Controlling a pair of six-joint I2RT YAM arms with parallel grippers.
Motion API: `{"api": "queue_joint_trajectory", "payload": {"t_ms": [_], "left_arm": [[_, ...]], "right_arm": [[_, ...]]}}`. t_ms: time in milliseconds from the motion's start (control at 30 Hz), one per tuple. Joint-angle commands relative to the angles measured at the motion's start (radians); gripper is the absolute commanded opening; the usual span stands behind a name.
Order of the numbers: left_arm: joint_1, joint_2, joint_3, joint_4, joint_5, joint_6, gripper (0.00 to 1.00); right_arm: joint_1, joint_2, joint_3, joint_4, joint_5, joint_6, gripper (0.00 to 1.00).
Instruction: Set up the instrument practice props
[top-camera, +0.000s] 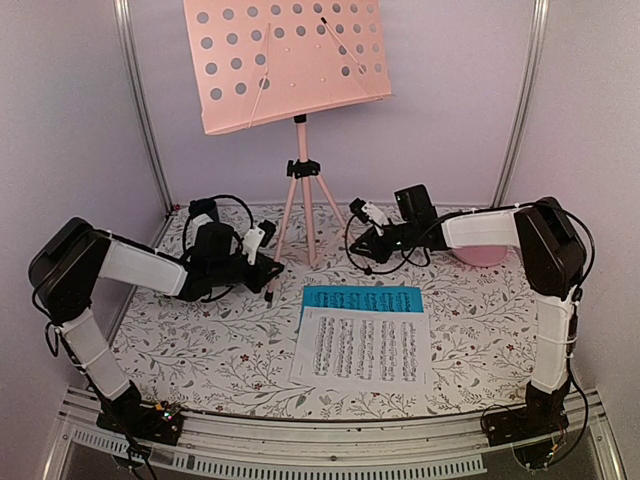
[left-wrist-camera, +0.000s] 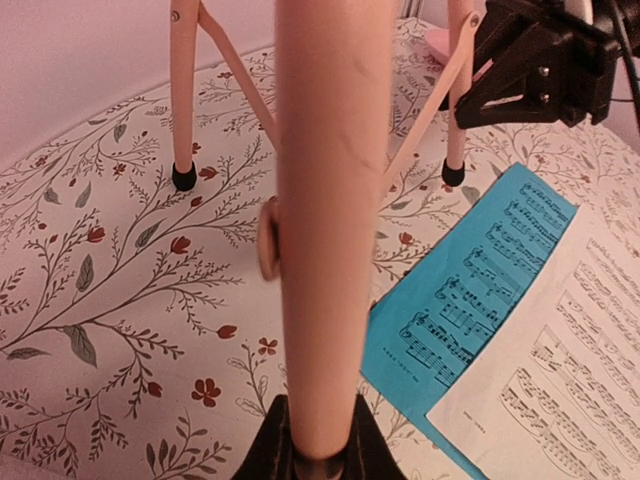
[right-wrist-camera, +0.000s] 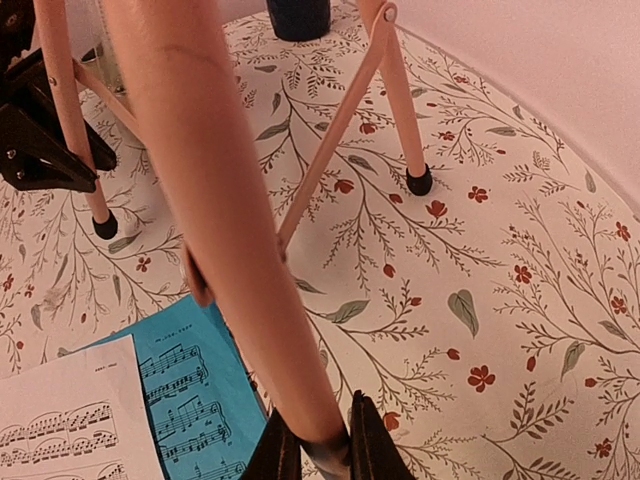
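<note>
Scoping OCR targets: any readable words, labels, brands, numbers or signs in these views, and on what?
No text here can be read.
white sheet: music notation; small heading print too small to read.
blue sheet: music notation; small edge print blurred.
music stand: no markings seen.

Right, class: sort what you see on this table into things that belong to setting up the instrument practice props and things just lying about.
Belongs to the job: pink music stand, blue sheet, white sheet.
Just lying about: pink plate, dark blue cup.
</note>
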Motion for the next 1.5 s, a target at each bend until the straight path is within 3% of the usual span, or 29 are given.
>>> {"api": "queue_joint_trajectory", "payload": {"t_ms": [0,167,700,933,1300,1467], "left_arm": [[0.071,-0.046,-0.091,-0.12,-0.098,-0.091,0.0],[0.056,-0.034,-0.096,-0.113,-0.103,-0.095,0.0],[0.002,-0.01,-0.158,-0.094,-0.152,-0.131,0.0],[-0.002,-0.003,-0.156,-0.107,-0.159,-0.151,0.0],[0.034,0.164,0.03,-0.185,-0.168,-0.13,0.0],[0.038,0.136,0.014,-0.184,-0.171,-0.126,0.0]], "right_arm": [[-0.123,0.059,0.065,-0.132,0.366,0.12,0.0],[-0.137,0.064,0.08,-0.231,0.473,0.061,0.0],[-0.191,0.059,-0.05,-0.255,0.572,0.029,0.0],[-0.205,0.036,-0.08,-0.238,0.547,0.044,0.0],[-0.206,0.113,0.055,-0.261,0.514,0.028,0.0],[-0.205,0.051,-0.024,-0.253,0.45,0.006,0.0]]}}
